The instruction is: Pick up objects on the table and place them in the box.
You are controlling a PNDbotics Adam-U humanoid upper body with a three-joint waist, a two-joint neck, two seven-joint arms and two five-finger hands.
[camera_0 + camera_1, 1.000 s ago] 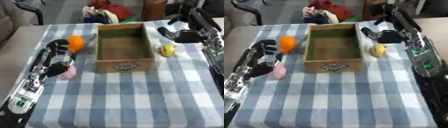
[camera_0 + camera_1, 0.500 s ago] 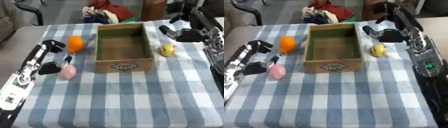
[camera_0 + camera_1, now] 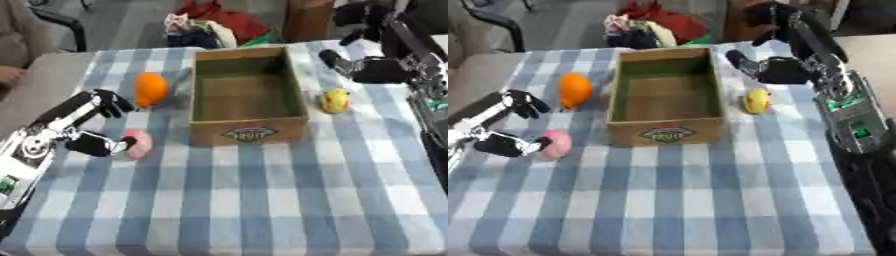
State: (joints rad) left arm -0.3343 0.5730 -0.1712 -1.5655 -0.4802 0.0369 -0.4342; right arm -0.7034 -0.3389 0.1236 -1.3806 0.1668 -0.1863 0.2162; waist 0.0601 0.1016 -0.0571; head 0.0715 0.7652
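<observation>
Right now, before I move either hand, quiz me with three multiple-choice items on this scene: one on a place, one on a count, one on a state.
1. Where does the yellow object lie?
A. inside the box
B. right of the box
C. left of the box

2. How many loose objects lie on the table around the box?
A. three
B. one
C. five

3. What is in the box?
A. an orange ball
B. two objects
C. nothing

Answers: 1 B, it lies on the cloth near the right hand. 2 A, orange, pink, yellow. 3 C, its floor shows bare.
</observation>
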